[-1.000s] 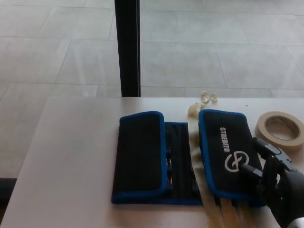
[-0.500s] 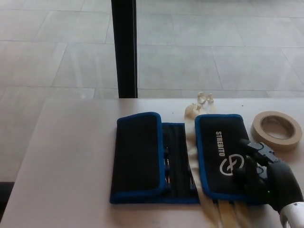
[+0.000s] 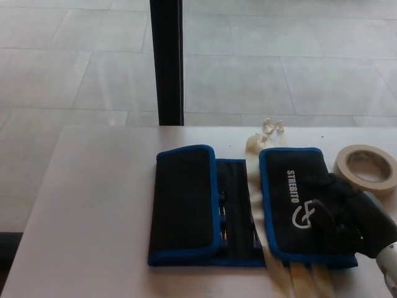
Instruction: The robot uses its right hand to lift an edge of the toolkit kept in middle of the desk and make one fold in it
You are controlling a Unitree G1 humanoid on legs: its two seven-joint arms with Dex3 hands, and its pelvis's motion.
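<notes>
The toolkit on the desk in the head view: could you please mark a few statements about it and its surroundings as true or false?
1. The right hand rests on the toolkit's right flap. True.
2. The roll of tape lies to the left of the toolkit. False: it lies at the desk's right, beyond the right flap.
3. The toolkit has blue edging. True.
4. The left hand presses the toolkit's left flap. False: the left hand is not in view.
5. White lettering shows on the right flap. True.
</notes>
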